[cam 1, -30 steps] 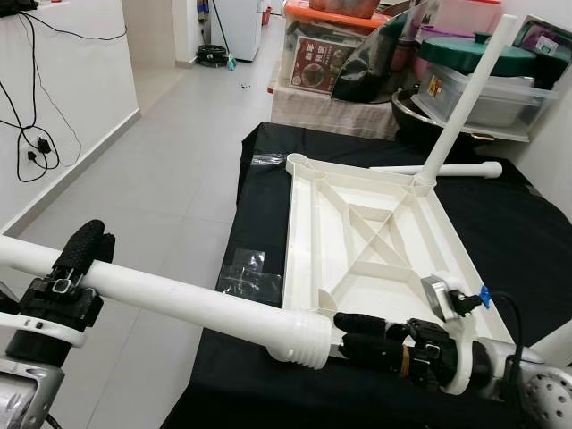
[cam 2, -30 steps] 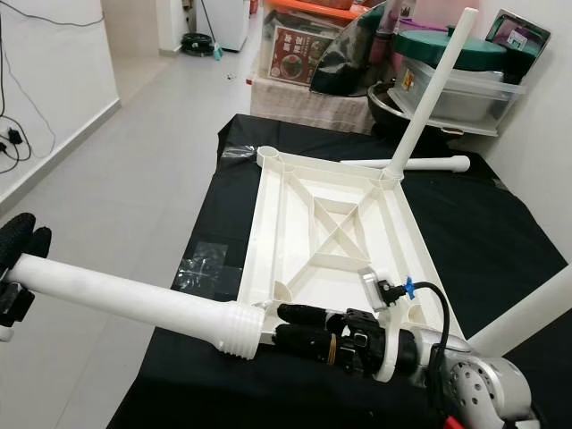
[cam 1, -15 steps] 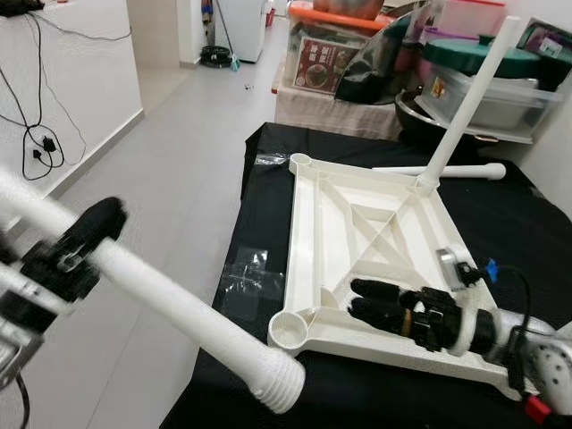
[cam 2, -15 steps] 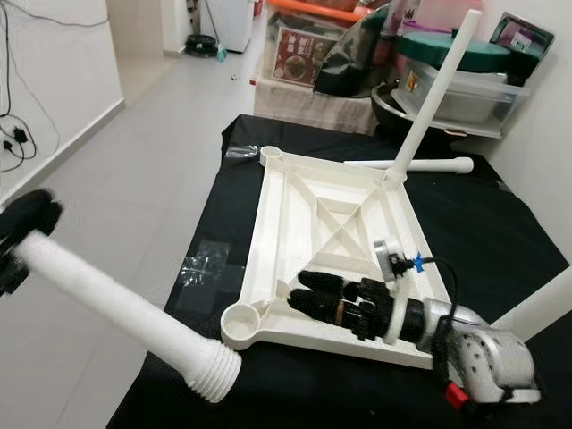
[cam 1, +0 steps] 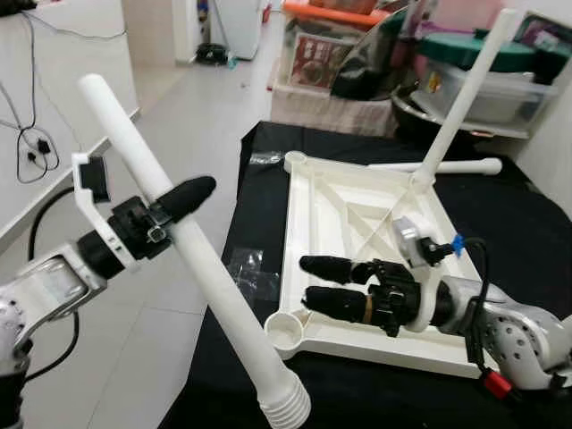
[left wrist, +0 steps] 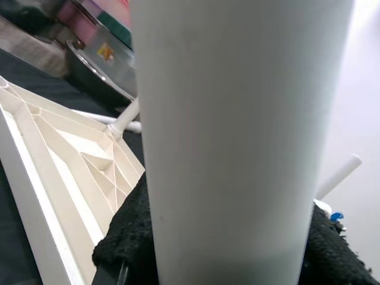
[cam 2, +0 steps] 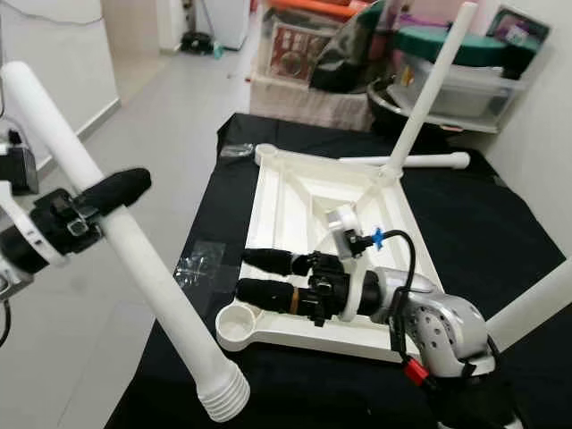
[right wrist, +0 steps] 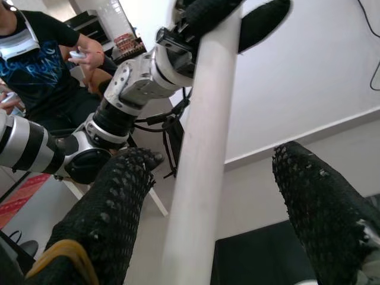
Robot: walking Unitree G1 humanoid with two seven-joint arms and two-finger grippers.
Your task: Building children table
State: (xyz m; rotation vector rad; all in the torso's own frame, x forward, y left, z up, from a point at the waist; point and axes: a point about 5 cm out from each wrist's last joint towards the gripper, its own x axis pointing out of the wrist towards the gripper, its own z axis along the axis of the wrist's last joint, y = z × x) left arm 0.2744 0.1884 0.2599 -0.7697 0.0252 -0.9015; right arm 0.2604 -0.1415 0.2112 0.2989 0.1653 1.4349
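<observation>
One long white plastic table leg (cam 1: pixel 201 259) slants through the near left of the scene, its ribbed threaded end low and just off the black-covered table's (cam 1: pixel 536 241) near edge, its plain end raised toward the robot's left. The left gripper (cam 1: pixel 170 210) pinches this leg about its upper part, black fingers pressed to either side of the tube. Beside the threaded end, the white plastic tabletop panel (cam 1: pixel 326 214) lies upside down on the black cloth, its ribbed underside up and its near left round corner socket (cam 1: pixel 284 332) open. Over that near corner the right gripper (cam 1: pixel 323 281) hovers, its two black fingers spread apart with nothing between them. At the panel's far right corner a second white leg (cam 1: pixel 460 94) stands fitted and tilted. Just behind it a third white leg (cam 1: pixel 438 166) lies flat on the cloth. Farther back, stacked plastic storage boxes (cam 1: pixel 465 85) and a dark green lid crowd the wall.
</observation>
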